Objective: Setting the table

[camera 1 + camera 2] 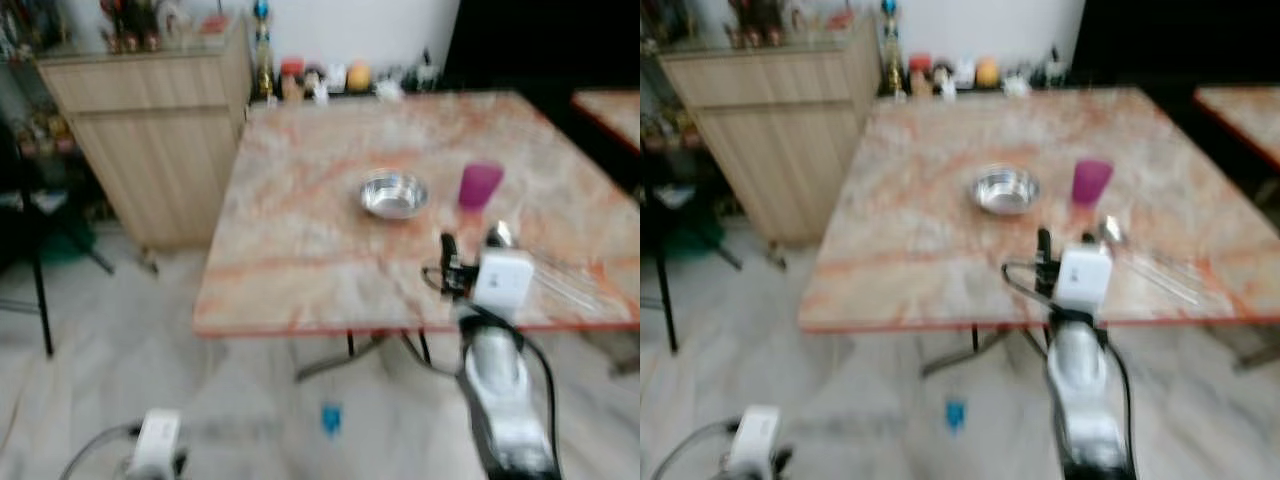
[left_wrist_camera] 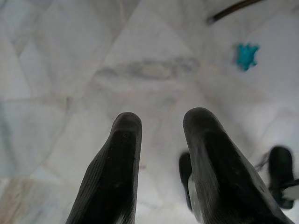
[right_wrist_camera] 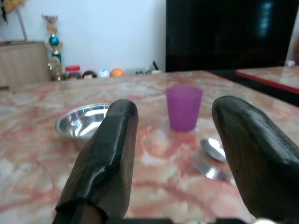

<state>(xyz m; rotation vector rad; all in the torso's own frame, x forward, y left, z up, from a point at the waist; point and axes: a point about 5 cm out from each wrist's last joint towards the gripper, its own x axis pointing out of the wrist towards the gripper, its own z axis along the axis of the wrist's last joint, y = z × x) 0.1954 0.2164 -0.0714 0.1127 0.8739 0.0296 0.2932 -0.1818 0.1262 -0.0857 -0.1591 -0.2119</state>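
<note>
A steel bowl sits near the middle of the marble table, with a purple cup just to its right. A spoon and a fork lie on the table in front of the cup, toward the near edge. My right gripper hovers well over the table's near edge, open and empty, pointing at the cup and bowl. In the left eye view its black fingers are short of the spoon. My left gripper hangs open over the floor by my left side.
A wooden cabinet stands left of the table. Small bottles and ornaments line the table's far edge. A second table is at the right. A small blue object lies on the tiled floor under the near edge. A black stand leg is at far left.
</note>
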